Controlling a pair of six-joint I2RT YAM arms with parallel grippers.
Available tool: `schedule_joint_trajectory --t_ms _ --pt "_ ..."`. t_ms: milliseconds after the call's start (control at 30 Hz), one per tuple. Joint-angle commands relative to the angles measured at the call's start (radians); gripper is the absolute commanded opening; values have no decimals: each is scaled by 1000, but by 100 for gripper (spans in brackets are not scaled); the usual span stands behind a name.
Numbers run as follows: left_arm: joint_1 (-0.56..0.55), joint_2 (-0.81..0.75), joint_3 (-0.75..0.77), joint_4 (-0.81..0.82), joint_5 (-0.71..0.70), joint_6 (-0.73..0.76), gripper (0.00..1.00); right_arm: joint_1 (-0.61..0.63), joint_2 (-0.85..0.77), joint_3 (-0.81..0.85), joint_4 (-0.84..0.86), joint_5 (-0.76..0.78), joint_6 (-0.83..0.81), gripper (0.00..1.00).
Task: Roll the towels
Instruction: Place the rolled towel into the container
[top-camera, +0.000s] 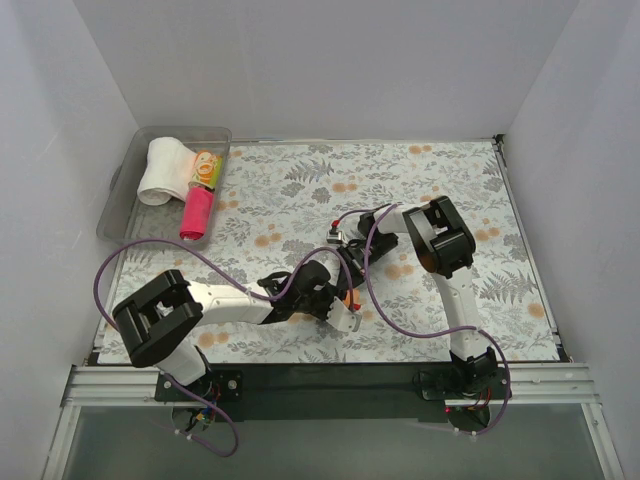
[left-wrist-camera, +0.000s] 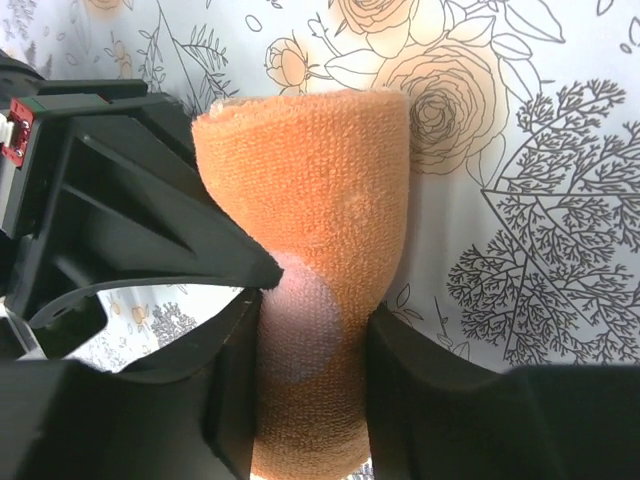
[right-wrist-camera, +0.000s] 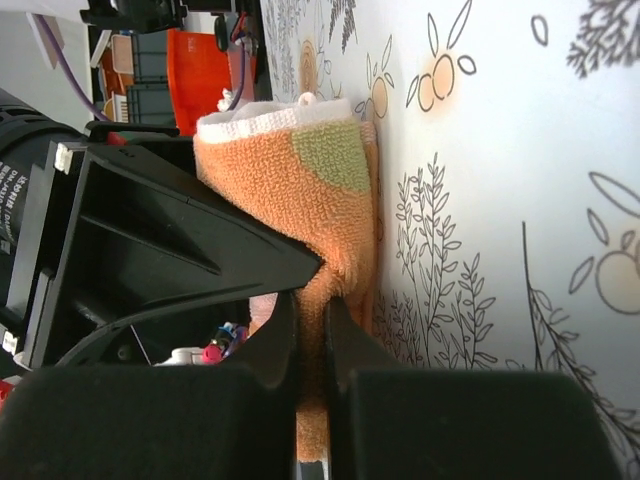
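Observation:
An orange towel with pale spots (left-wrist-camera: 310, 210) lies rolled on the floral covering at the table's middle, mostly hidden by the arms in the top view (top-camera: 349, 297). My left gripper (left-wrist-camera: 310, 380) is shut around the roll. My right gripper (right-wrist-camera: 312, 350) is shut on a thin fold of the same towel (right-wrist-camera: 300, 190), pinching it from the other end. Both grippers meet at the towel in the top view, the left (top-camera: 335, 303) and the right (top-camera: 350, 262). A white rolled towel (top-camera: 165, 170), a yellow patterned one (top-camera: 206, 168) and a magenta-red one (top-camera: 197, 213) lie in the clear bin.
The clear plastic bin (top-camera: 120, 205) sits at the far left corner. The grey-and-orange floral covering (top-camera: 450, 170) spreads over the table. White walls enclose the left, back and right. Purple cables loop from both arms over the covering.

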Motion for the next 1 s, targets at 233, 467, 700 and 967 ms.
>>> schedule_joint_trajectory --t_ms 233,467,700,967 --pt "0 46 98 -451 247 -34 16 -75 -20 64 57 345 -41 48" --pt "37 90 159 -611 313 -86 16 -190 -50 216 -4 374 -26 81" --pt "303 262 381 -798 469 -268 2 -305 -150 236 -26 358 -17 88" --pt "551 342 662 -925 619 -396 0 -351 -207 190 -41 341 -23 89"
